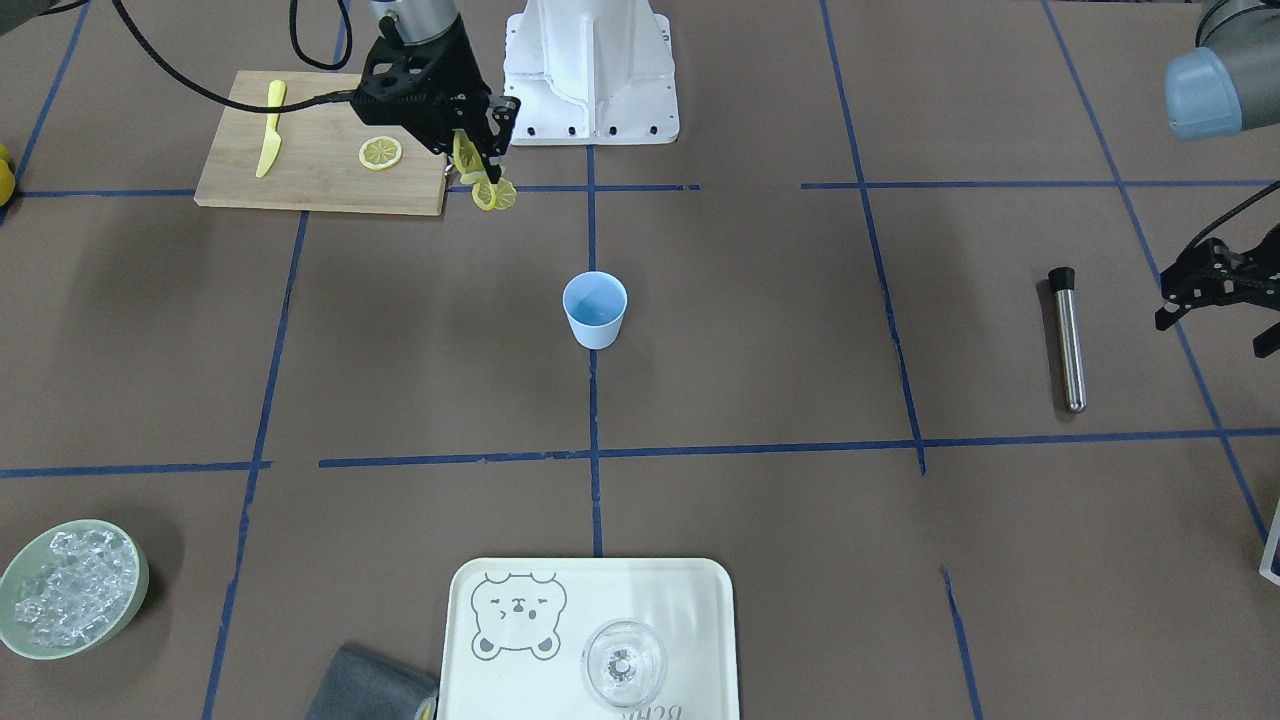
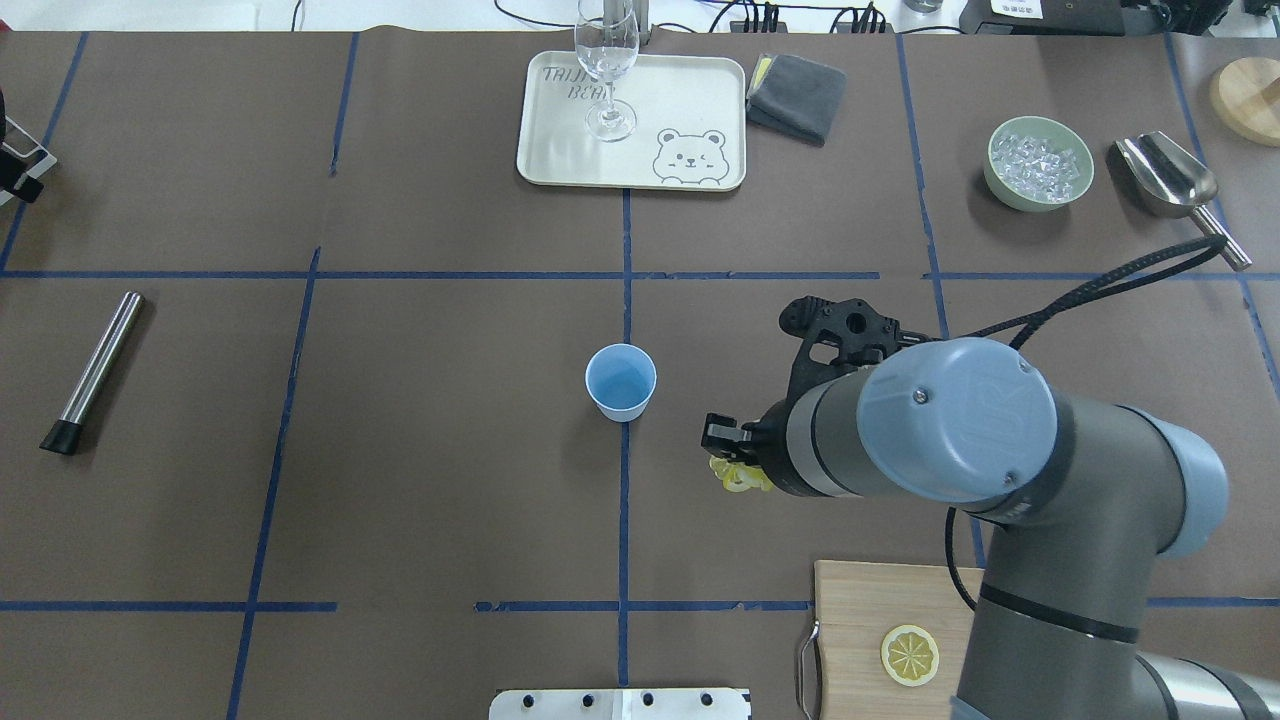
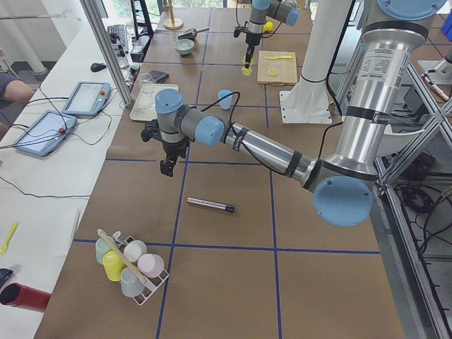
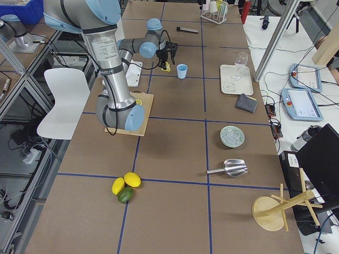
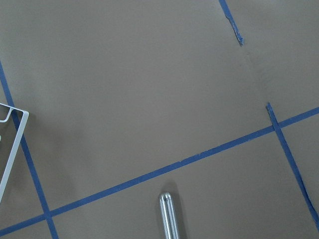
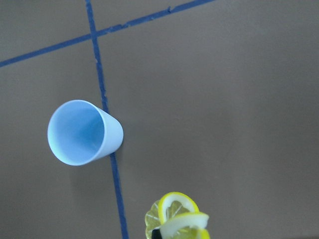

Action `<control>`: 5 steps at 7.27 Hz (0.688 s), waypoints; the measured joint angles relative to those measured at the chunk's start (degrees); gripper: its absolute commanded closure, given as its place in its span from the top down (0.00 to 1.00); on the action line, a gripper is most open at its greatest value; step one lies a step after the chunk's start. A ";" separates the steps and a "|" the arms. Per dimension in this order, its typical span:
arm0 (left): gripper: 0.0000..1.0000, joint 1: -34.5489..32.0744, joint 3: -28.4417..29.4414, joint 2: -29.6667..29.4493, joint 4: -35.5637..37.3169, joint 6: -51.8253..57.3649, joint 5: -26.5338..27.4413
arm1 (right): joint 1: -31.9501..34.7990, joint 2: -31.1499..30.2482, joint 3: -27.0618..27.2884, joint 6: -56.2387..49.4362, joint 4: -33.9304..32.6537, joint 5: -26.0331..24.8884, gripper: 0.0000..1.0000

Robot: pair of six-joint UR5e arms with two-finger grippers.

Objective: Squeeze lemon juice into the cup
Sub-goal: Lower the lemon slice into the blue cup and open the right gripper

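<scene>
The cup [image 1: 595, 310] stands upright, mid-worktop [image 1: 800, 350]. Beyond it, apart, the right hand [image 1: 480, 165] grips the lemon [image 1: 492, 193], several fanned slices, just beside the cutting board [image 1: 320, 160]. The left hand [image 1: 1215, 325] hangs aside, spread wide, empty.

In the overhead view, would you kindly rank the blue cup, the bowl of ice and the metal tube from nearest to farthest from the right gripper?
From the right gripper, shut on the lemon:
1. The blue cup, close on its left.
2. The bowl of ice, far right.
3. The metal tube, far left.
</scene>
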 measured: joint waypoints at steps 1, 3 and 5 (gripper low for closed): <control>1.00 0.00 -0.05 0.00 0.02 -0.03 -0.03 | 1.35 4.03 -4.07 -0.21 -0.16 -0.05 0.31; 1.00 0.00 -0.11 0.02 0.06 -0.08 -0.06 | 3.33 11.29 -13.41 -0.44 0.94 -0.18 0.32; 1.00 0.03 -0.13 0.06 0.07 -0.09 -0.01 | 4.32 14.00 -20.44 -0.33 6.64 -0.38 0.36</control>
